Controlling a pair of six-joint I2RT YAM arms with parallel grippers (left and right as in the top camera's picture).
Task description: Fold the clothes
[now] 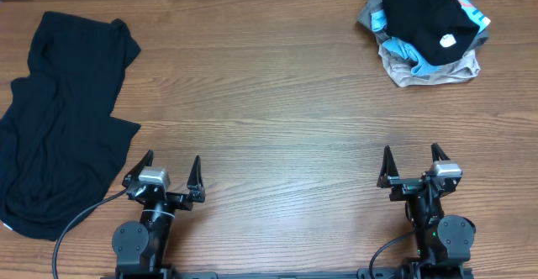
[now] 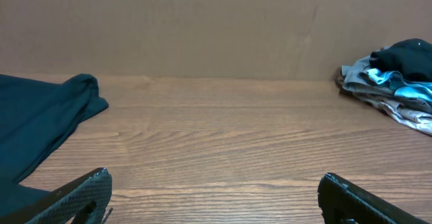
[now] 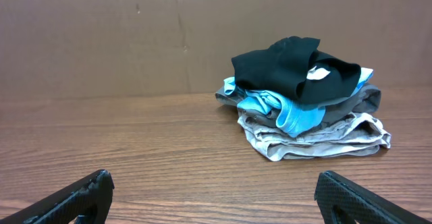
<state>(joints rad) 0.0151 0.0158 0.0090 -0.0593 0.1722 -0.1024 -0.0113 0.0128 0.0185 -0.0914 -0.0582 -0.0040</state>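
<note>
Looks like a robotics lab bench: wood-grain table (image 1: 277,102) against a brown board wall (image 2: 202,21), cabled left arm (image 1: 143,233) and right arm (image 1: 439,228) at the frame's bottom

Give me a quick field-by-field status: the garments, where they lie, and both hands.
left hand: open, empty, raised at the near edge
right hand: open, empty, raised at the near edge
dark garment: left side, spread loosely, rumpled, unfolded; closest to the left hand
clothes pile: far right corner, heaped
pile top: black piece with a white tag
pile below: blue layer, beige layer
table: wood grain
folding: not yet begun
</note>
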